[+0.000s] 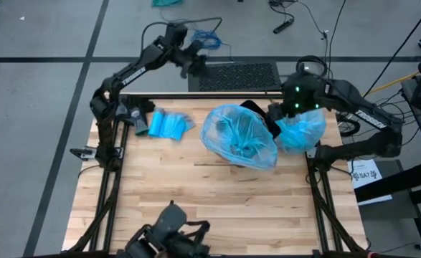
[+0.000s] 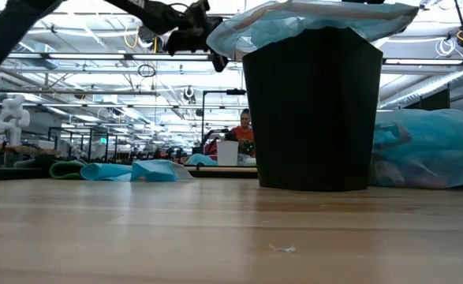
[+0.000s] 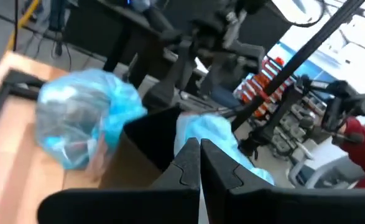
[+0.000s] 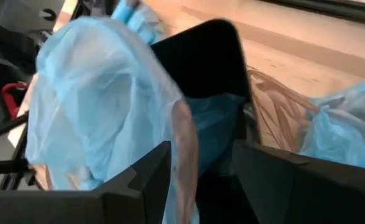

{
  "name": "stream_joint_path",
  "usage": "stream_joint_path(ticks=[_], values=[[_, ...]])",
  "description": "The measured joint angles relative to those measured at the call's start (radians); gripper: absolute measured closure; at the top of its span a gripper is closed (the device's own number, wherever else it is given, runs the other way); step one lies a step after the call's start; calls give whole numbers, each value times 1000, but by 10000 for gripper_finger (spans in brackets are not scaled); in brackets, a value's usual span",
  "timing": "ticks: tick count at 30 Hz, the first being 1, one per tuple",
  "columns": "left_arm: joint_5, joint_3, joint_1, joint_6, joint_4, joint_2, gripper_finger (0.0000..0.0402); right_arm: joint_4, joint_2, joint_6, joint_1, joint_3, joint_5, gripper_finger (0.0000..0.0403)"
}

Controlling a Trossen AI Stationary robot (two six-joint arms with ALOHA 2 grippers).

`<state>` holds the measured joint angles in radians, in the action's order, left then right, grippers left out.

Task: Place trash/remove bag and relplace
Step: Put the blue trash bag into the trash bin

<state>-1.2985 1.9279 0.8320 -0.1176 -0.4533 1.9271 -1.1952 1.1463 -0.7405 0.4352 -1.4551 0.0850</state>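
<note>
A black bin [image 1: 257,109] stands at the table's middle, its top under a puffed blue bag [image 1: 237,136] [image 2: 310,17]. To its right a full, gathered blue bag [image 1: 301,130] [image 2: 428,150] lies on the table. Dim pale and brownish shapes inside it are the trash [image 2: 389,170]. My right gripper [image 1: 276,118] [image 4: 202,149] hangs open above the gap between the bin [image 4: 201,56] and the full bag [image 4: 101,93]. My left gripper [image 1: 192,63] [image 3: 199,163] is shut on nothing, held high beyond the table's far edge, left of the bin. My right gripper comes slanting down from the far side, with a fold of the puffed bag's film [image 4: 183,146] between its open fingers, close to one finger [image 4: 151,177]. I cannot tell whether finger and film touch.
A heap of flat blue bags [image 1: 166,124] [image 2: 128,170] lies at the table's far left. A black ribbed mat [image 1: 239,75] sits beyond the far edge. A dark device [image 1: 171,236] stands at the near edge. A person [image 2: 244,126] sits in the room behind.
</note>
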Motion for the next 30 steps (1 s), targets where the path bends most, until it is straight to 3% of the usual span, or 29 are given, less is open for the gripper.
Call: stream_joint_path(ticks=[5, 11, 17, 20, 24, 30], values=[[107, 25, 6, -4, -28, 10, 399, 3, 42, 59, 75, 10, 102, 239], [425, 25, 0, 219, -284, 8, 399, 31, 65, 91, 67, 130, 182, 239], [692, 24, -40, 404, -446, -27, 399, 269, 55, 96, 36, 267, 266, 246], [725, 24, -73, 421, -441, -56, 399, 279, 55, 99, 21, 303, 247, 290], [728, 24, -129, 421, -421, -86, 399, 273, 42, 99, 14, 307, 203, 387], [728, 24, -204, 420, -416, -94, 399, 265, -18, 90, -7, 246, 96, 401]])
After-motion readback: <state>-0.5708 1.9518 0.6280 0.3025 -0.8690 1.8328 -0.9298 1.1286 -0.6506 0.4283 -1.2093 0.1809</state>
